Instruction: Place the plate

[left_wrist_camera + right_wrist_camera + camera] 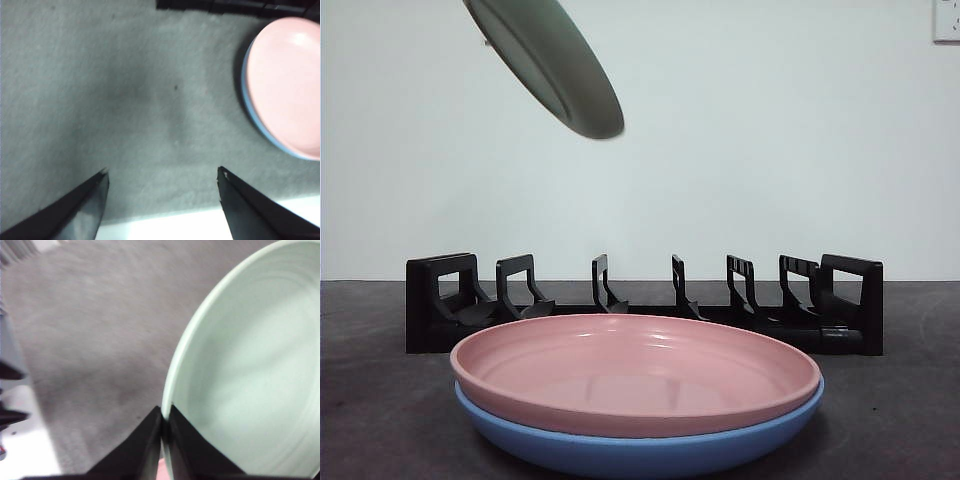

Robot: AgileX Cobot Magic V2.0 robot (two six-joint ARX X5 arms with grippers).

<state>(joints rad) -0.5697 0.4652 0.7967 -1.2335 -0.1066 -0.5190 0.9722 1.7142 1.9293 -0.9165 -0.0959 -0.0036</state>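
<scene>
In the front view, a pale green plate (555, 65) hung high in the air near the top left, well above the table (370, 400), tilted steeply so that its lower edge pointed down and to the right, toward the rack. Its long axis ran diagonally from the upper left corner downward. Below, a black dish rack (640, 300) with upright dividers stood across the table, every visible slot empty. In front of the rack a pink plate (635, 370) sat nested in a blue plate (640, 445).

In the left wrist view, the left gripper (162, 175) hovered over bare grey tabletop with its jaws spread wide and nothing between them. The pink plate lay off to one side on the blue one, a corner of the rack just beyond.

In the right wrist view, the right gripper (165, 415) had its jaws pressed together on the rim of the green plate, whose concave face curved away from the pinch. The picture was blurred.

The hold covered only a narrow strip of rim, so the plate could likely pivot or slip if swung quickly. Lowered at this slant, its edge might strike a divider instead of entering a slot, or clip the stacked plates.
</scene>
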